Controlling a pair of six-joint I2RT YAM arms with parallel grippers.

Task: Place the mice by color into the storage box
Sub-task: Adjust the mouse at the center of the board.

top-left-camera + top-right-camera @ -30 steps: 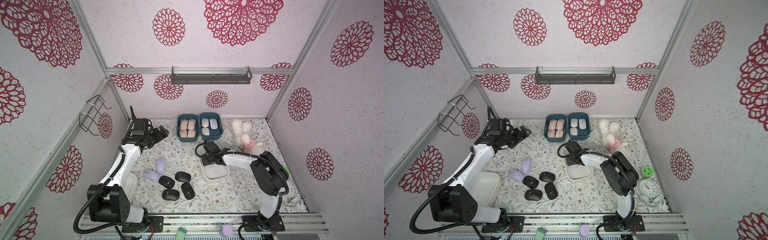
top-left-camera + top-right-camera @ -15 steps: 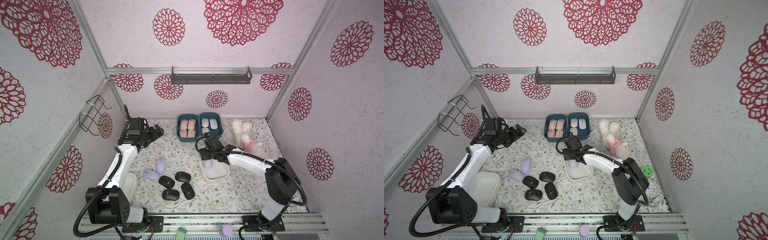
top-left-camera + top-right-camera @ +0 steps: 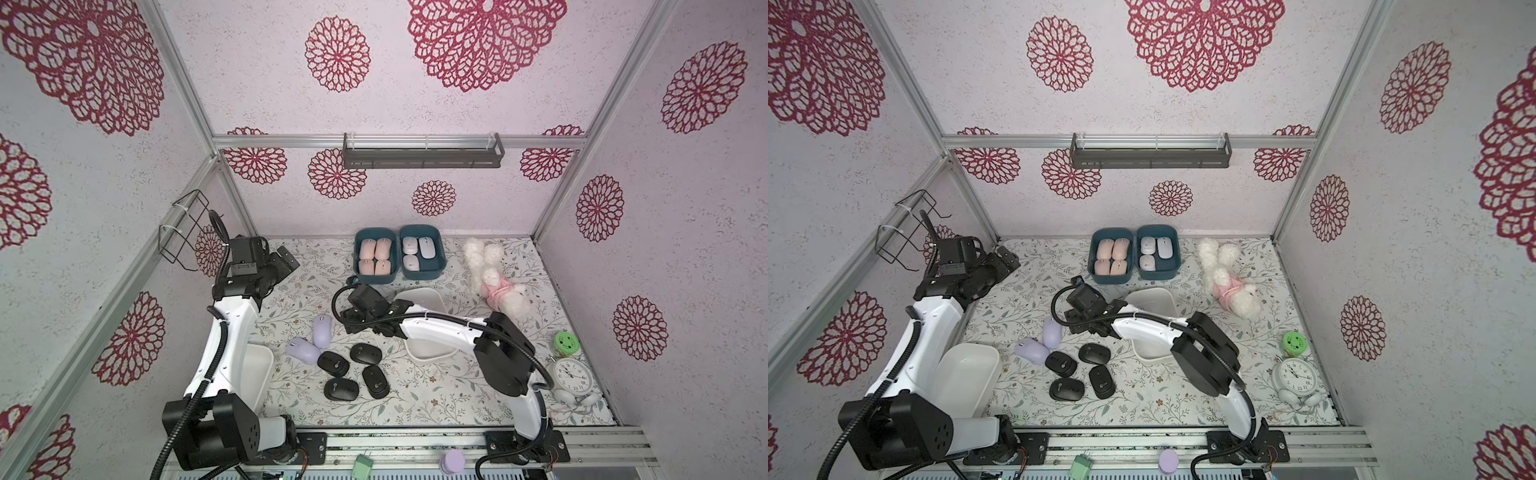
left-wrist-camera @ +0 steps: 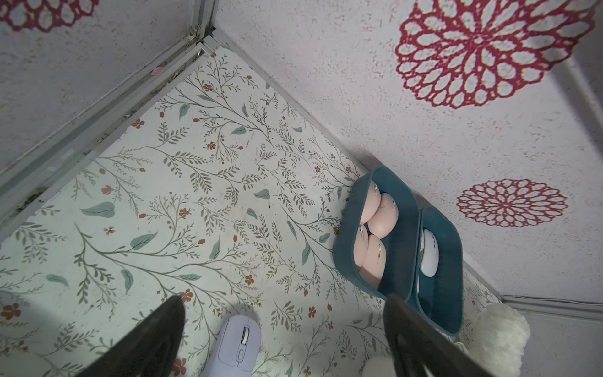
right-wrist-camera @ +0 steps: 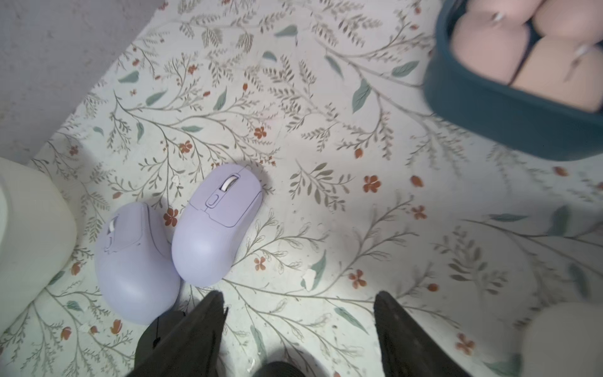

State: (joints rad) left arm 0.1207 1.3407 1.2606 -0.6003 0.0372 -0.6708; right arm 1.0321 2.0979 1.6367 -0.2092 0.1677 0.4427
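At twelve o'clock on the flowered table (image 3: pixel 415 399), against the far wall, we count two teal storage boxes side by side. The left box (image 3: pixel 376 279) holds four peach-pink mice (image 3: pixel 368 249) in two rows of two. The right box (image 3: pixel 422 276) holds three pale mice (image 3: pixel 427 247).

Toward seven o'clock from the table's middle we count six more mice out on the cloth. Two lilac mice (image 3: pixel 322 330) touch each other, and at their four o'clock four black mice (image 3: pixel 365 353) lie in a loose cluster. That makes thirteen mice in view.

We count two white trays. One (image 3: pixel 419 293) sits near the middle, crossed by the right arm, and one (image 3: pixel 259 370) sits at eight o'clock beneath the left arm.

The right gripper (image 5: pixel 298 293) hovers over bare cloth at two o'clock of the lilac pair, its fingers spread and holding nothing. The left gripper (image 4: pixel 284 297) hangs at ten o'clock near the corner, its fingers likewise wide apart and empty.

One white plush toy (image 3: pixel 494 270) lies at two o'clock. One alarm clock (image 3: pixel 573 376) and one green jar (image 3: pixel 566 344) stand at four o'clock.
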